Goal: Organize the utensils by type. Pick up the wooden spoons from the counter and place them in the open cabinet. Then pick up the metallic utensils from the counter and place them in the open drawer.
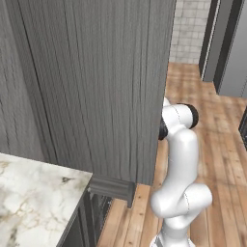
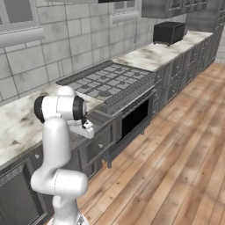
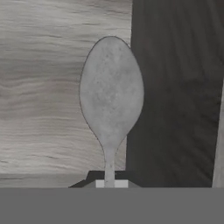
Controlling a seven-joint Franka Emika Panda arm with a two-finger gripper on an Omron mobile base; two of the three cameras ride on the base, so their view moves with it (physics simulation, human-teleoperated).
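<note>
A white robot arm (image 2: 57,145) reached down beside the marble counter (image 2: 17,123), its gripper (image 3: 109,181) clamped on the handle of a grey metal spoon (image 3: 111,98) that hung over the pale inside of the open drawer (image 3: 43,87). Lowering the spoon flat, clear of the dark drawer wall (image 3: 175,87), before letting go looked the surest finish.

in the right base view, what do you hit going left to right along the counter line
robot arm → marble counter → stove top → oven door below its front → further counter stretch → black box-shaped appliance
</note>
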